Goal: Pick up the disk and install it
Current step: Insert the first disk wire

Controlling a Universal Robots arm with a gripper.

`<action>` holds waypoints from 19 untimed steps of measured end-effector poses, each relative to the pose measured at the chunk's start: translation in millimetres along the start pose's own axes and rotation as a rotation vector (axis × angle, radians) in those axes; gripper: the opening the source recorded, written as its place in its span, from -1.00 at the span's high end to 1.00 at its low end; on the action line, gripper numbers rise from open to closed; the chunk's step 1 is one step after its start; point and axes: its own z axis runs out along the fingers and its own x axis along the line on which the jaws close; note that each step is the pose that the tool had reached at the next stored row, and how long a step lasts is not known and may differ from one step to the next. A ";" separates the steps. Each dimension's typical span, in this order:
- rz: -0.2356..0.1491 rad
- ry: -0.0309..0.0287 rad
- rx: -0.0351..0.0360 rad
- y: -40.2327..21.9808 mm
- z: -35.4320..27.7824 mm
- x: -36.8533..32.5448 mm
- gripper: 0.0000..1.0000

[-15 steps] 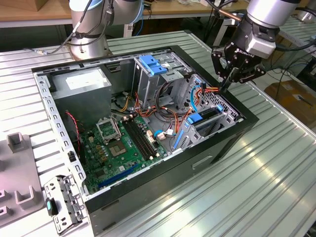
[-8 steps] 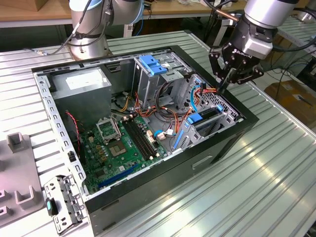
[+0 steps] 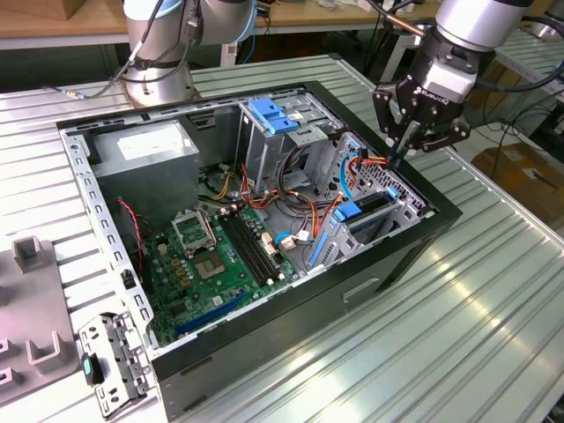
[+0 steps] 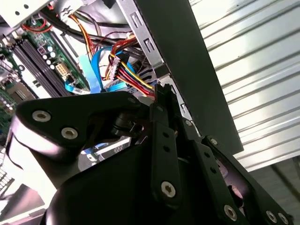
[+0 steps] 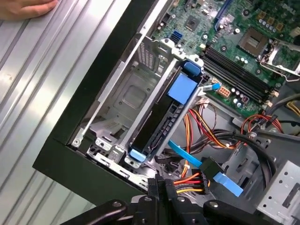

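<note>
The disk (image 5: 154, 124) stands on edge in the slot of the metal drive cage (image 5: 126, 98) at the open computer case's corner. It looks dark, with blue rails, and a blue latch tab (image 5: 180, 88) lies over one end. In the exterior view the disk (image 3: 363, 218) sits in the cage on the case's right side. My gripper (image 3: 398, 157) hangs just above and behind that cage with its fingers closed on some power wires. In both wrist views the fingertips (image 5: 159, 183) (image 4: 161, 91) hold a bundle of coloured power wires (image 5: 190, 180), apart from the disk.
The case holds a green motherboard (image 3: 211, 256), a grey power supply box (image 3: 145, 154) and a taller cage with a blue latch (image 3: 269, 115). A blue flat cable (image 5: 206, 168) runs near the fingertips. A person's hand (image 5: 23, 7) rests on the ribbed table. A loose metal bracket (image 3: 110, 361) lies at the exterior view's left.
</note>
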 end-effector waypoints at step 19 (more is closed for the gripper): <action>0.174 0.0029 -0.0009 1.0 0.4 -0.6 0.65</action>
